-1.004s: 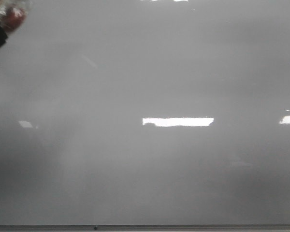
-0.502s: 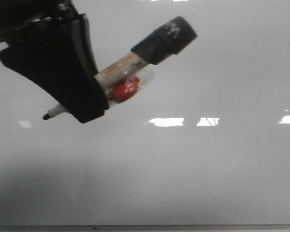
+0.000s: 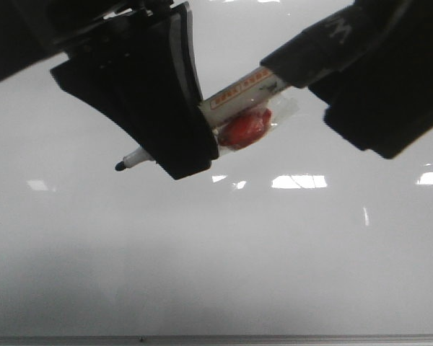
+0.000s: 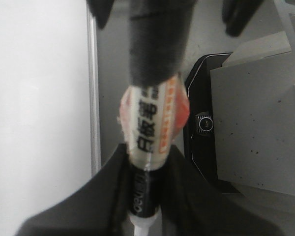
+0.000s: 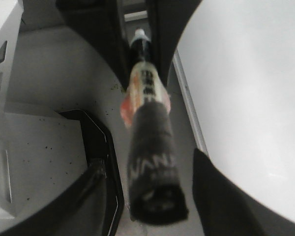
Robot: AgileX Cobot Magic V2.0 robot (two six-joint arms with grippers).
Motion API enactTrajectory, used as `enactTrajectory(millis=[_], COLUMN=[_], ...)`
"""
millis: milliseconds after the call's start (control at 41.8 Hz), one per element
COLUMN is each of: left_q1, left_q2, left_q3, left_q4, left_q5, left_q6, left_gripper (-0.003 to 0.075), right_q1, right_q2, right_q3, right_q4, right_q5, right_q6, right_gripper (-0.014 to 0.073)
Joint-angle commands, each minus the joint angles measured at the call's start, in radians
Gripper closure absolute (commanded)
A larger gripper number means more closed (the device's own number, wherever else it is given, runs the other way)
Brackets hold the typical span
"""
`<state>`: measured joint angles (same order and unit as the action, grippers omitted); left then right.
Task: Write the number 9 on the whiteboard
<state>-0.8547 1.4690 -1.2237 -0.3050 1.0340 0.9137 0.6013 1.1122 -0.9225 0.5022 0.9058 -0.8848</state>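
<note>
Writing first: black Chinese characters down the white label of the whiteboard marker (image 4: 155,129), flanked by an orange strip of small print too fine to read; pale embossed letters on its black cap (image 5: 152,169), seemingly "VAN…", not legible in full; in the front view a single pale "W"-like mark on that cap and an orange-bordered label on the barrel. Red tape blob (image 3: 245,130) under clear wrap on the marker's barrel, just beside the label. Left gripper (image 3: 175,137) clamped on the marker's lower barrel, black fingers (image 4: 88,196) closed on either side of it, arm reaching in from the upper left of the whiteboard (image 3: 216,259) in the front view, marker held tilted with its bare dark tip (image 3: 120,166) pointing down and to the left, cap end raised toward the right. Right gripper (image 5: 147,196) at the cap end, dark fingers (image 5: 221,196) spread either side of the cap with gaps showing, not closed on it. Whiteboard glossy pale grey behind both grippers, bright rectangular reflections near the marker, thin grey edge strip (image 3: 216,338) along its lower border. Marker tip over the whiteboard's left half; contact with the surface not clear. No number 9 visible on the whiteboard.
</note>
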Motion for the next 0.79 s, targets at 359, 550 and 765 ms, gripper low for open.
enactTrajectory(millis=[359, 550, 765], left_q1=[-0.009, -0.009, -0.009], left_q2=[-0.031, -0.031, -0.031], left_q3=[-0.032, -0.032, -0.032], left_q4=[-0.024, -0.024, -0.024], left_q5=[-0.051, -0.054, -0.060], left_q6=[-0.004, -0.004, -0.004], left_gripper=[0.0713, 0.0713, 0.0700], right_q1=[0.010, 0.010, 0.010], right_q2=[0.017, 0.017, 0.017], right_q3=[-0.088, -0.088, -0.088], right_q4=[0.097, 0.097, 0.097], right_q5=[-0.049, -0.046, -0.042], right_q6=[-0.013, -0.013, -0.013], right_gripper=[0.0241, 0.0345, 0.0520])
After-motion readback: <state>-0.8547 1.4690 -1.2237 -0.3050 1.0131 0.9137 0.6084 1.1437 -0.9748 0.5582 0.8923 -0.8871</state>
